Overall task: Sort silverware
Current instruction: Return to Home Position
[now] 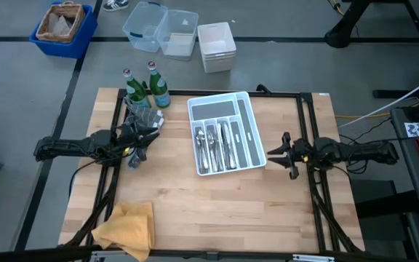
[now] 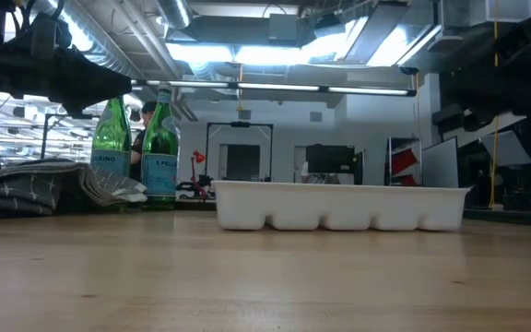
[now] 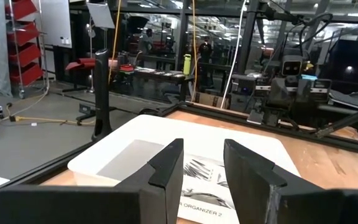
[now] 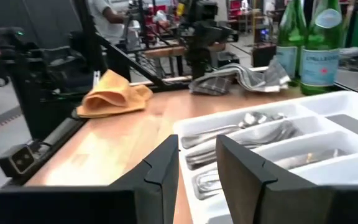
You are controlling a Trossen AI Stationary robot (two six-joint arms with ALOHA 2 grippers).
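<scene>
Layout, high view.
- Silverware (image 1: 217,145): inside white tray (image 1: 215,109) at table centre, lying lengthwise in the long compartments.
- Left gripper (image 1: 148,136): at 9 o'clock of tray, apart from it, close by grey cloth (image 1: 142,118). Fingers (image 3: 166,171) parted, nothing between.
- Right gripper (image 1: 271,153): at 3 o'clock of tray, near its wall, not touching. Fingers (image 4: 163,165) parted by narrow gap, empty.
- Green bottles (image 1: 148,89): upright, at 10 o'clock of tray.
- Yellow cloth (image 1: 126,227): at 7 o'clock of tray, at table edge.
</scene>
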